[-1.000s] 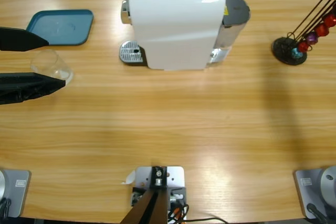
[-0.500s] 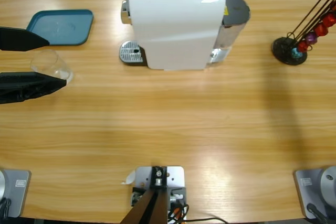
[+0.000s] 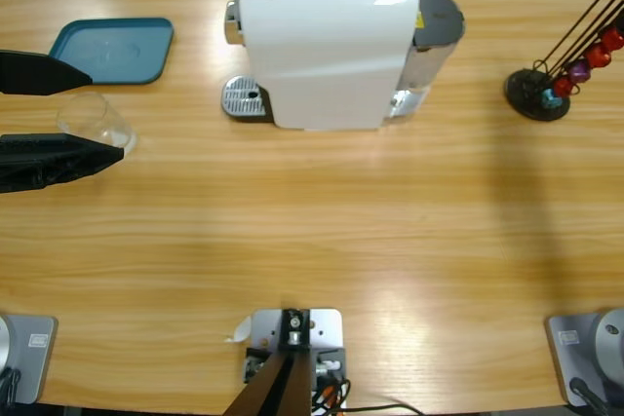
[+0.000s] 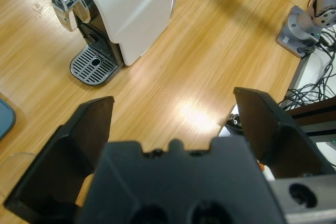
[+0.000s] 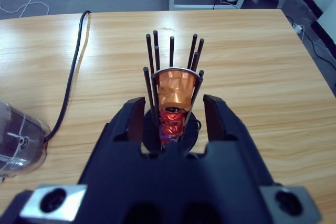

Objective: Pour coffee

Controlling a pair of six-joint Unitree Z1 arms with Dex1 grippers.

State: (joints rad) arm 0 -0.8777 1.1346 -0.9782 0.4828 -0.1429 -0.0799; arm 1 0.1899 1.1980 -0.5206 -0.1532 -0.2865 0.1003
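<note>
A white coffee machine (image 3: 327, 41) stands at the table's far middle, its metal drip tray (image 3: 244, 99) empty on its left. A clear glass cup (image 3: 86, 122) sits on the table at the left. My left gripper (image 3: 102, 114) is open, the cup outside its black jaws. The left wrist view looks past the left gripper (image 4: 173, 100) to the machine (image 4: 131, 9) and drip tray (image 4: 94, 65). My right gripper (image 5: 174, 103) is open and hangs over the capsule rack (image 5: 173, 124), an orange capsule (image 5: 176, 90) showing between its jaws. It is out of the high view.
A blue tray (image 3: 112, 49) lies at the far left. The black capsule rack (image 3: 541, 90) with coloured capsules stands at the far right. A black cable (image 5: 73, 77) runs across the table beside the machine's water tank (image 5: 16, 142).
</note>
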